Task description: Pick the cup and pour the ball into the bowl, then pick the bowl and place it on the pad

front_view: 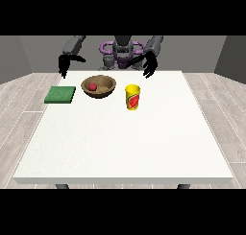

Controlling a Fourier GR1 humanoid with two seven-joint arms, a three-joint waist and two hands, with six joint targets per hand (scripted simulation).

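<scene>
On the white surface (125, 143) the yellow cup (132, 97) stands upright. Just beyond, the brown bowl (99, 86) holds the red ball (92, 87), with the green pad (60, 94) beside it. Both hands (63, 65) (151, 65) hover behind, empty; whether their fingers are open or curled I cannot tell.

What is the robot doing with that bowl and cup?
Right now it isn't holding anything. Both black hands, the hand at the view's left and the hand at the view's right, hang above the far edge of the white table. A red ball is already inside the wooden bowl. The yellow cup stands upright beside it. The bowl is not yet on the green pad.
</scene>
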